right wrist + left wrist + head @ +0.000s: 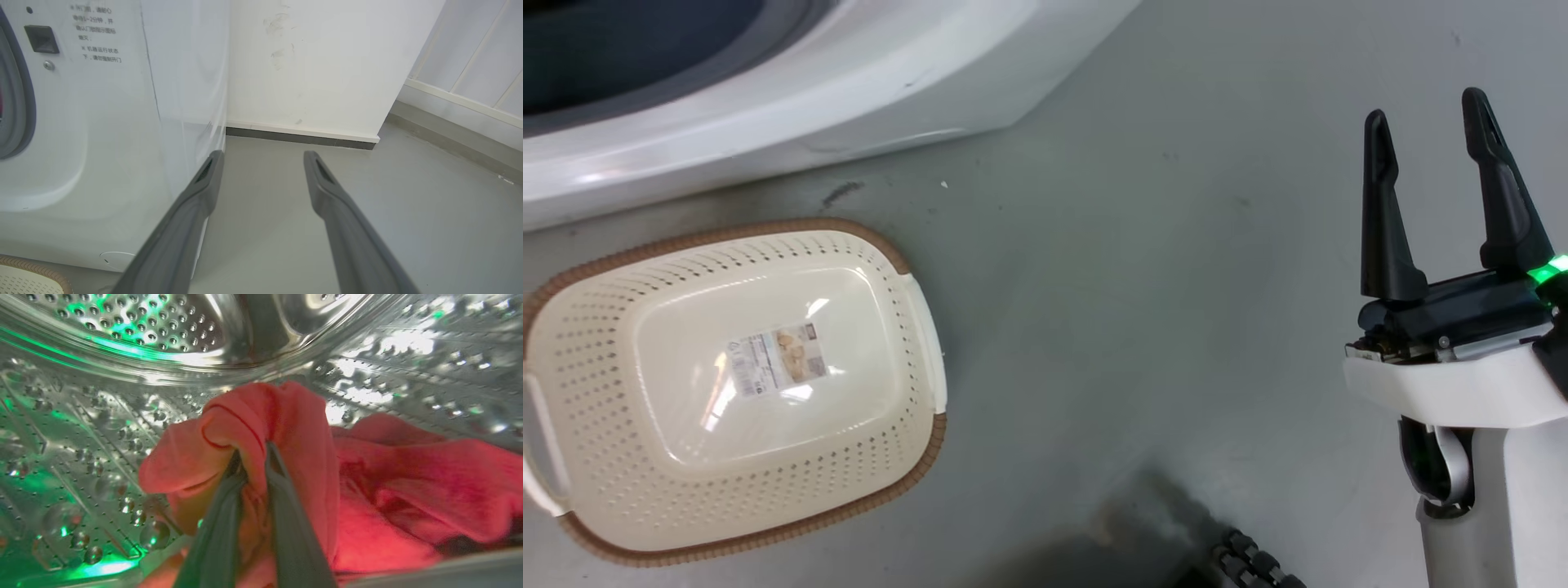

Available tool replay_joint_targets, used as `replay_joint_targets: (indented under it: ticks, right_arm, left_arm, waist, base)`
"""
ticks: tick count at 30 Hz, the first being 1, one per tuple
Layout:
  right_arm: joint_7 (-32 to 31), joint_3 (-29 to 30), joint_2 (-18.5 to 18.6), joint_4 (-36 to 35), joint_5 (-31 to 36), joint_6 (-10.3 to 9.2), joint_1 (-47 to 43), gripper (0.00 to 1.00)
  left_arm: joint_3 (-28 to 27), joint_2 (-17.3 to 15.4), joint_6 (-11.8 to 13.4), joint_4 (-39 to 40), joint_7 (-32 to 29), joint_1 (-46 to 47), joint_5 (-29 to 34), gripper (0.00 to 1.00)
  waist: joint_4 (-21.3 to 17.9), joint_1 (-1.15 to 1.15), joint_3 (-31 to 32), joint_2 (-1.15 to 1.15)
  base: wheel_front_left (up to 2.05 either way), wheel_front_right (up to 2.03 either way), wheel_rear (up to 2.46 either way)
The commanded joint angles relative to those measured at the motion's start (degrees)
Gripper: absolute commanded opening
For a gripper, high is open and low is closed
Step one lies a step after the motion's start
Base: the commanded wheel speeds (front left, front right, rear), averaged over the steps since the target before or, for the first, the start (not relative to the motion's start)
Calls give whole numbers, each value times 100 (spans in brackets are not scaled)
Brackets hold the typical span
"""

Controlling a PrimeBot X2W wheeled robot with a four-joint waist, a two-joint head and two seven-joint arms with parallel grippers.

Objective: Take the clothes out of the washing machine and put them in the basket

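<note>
Inside the washing machine's steel drum [122,347], red clothes [408,490] lie heaped on the drum wall. My left gripper [253,455] is shut on a raised fold of that red fabric [253,416]. The washing machine [849,90] stands at the top left of the head view, its white front [102,143] at the left of the right wrist view. The cream basket [605,351] with a brown rim sits on the floor just in front of it, holding nothing; one corner of the basket [24,281] shows in the right wrist view. My right gripper [1425,126] hangs open over the floor at the right, holding nothing [263,157].
Grey floor [1135,286] spreads between the basket and my right arm. A white wall with a dark skirting [302,136] stands behind the machine. A paper label [776,358] lies on the basket's bottom. A black ribbed cable [1254,563] shows at the bottom edge.
</note>
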State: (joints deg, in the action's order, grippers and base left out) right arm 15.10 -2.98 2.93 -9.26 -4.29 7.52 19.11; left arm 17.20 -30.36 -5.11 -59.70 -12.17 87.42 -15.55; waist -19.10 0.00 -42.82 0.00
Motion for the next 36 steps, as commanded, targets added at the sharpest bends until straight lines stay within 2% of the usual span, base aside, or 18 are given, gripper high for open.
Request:
replay_joint_targets:
  ticks: [1, 13, 21, 28, 36]
  right_arm:
    - [10, 41, -9, 25, 75, -6, -8, 100]
    - [10, 326, -8, 255, 337, -5, -414, 100]
    - [10, 466, -7, 355, 540, -6, -774, 100]
    - [10, 542, -8, 449, 608, -6, -1039, 100]
    - [10, 642, -9, 507, 606, -6, -1282, 100]
  left_arm:
    - [-4, 90, -26, -56, 201, -179, -63, 0]
    - [252, 724, -127, -378, 1884, -1497, -191, 0]
    - [399, 1071, -217, -306, 2514, -2402, -411, 0]
    - [527, 1231, -228, 218, 2703, -3195, -587, 0]
    - [457, 1166, -163, 1631, 2742, -4371, -731, 0]
  waist:
    - [189, 0, 286, 0]
    - [803, 0, 1497, 0]
    - [1172, 0, 2216, 0]
    - [1434, 0, 2653, 0]
    - [1608, 0, 3076, 0]
  base:
    - [0, 0, 0]
    - [0, 0, 0]
    - [0, 0, 0]
    - [0, 0, 0]
    - [0, 0, 0]
